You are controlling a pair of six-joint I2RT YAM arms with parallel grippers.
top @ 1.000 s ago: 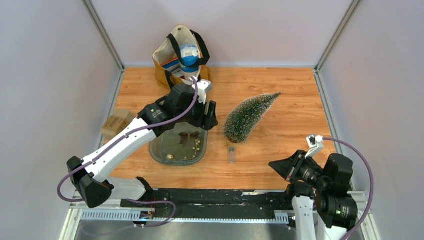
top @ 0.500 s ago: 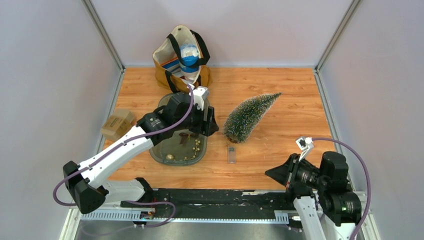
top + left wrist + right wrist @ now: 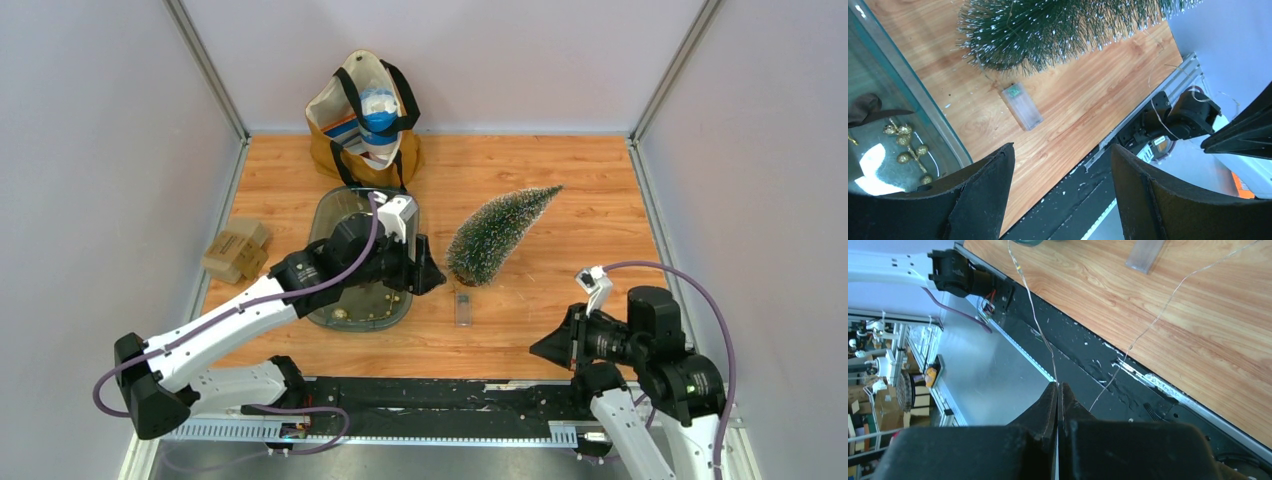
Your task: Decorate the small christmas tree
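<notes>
- Tree first: the small christmas tree (image 3: 497,233) lies on its side on the wooden table (image 3: 590,190), right of centre. Its wide base faces the near left and its tip points to the far right.
- Just beside that base, but apart from it, a small clear box (image 3: 462,307) lies flat on the wood (a green patch shows inside one end in the left wrist view).
- The left gripper (image 3: 432,277) hovers at the right rim of the clear tray (image 3: 330,215), between the tray and the base of the tree. Its fingers (image 3: 980,195) stand wide apart with nothing between them; bare wood shows through the gap.
- On the tray floor, seen from the left wrist, lie a gold berry sprig (image 3: 907,150) and a dark bow (image 3: 863,107).
- The right gripper (image 3: 537,349) hovers at the near right edge of the table, over the black rail (image 3: 450,395). Its fingers are pressed together, and a thin wire (image 3: 1030,300) is pinched at their very tips.
- From the pinch, that strand runs up across the rail toward the table. A second strand crosses the wood and passes behind the fingers; whether it is the same wire cannot be told.
- A tote bag (image 3: 365,110) stands at the far edge of the table, behind the tray.
- A cardboard box (image 3: 235,250) lies at the left edge, near the tray's left side.
</notes>
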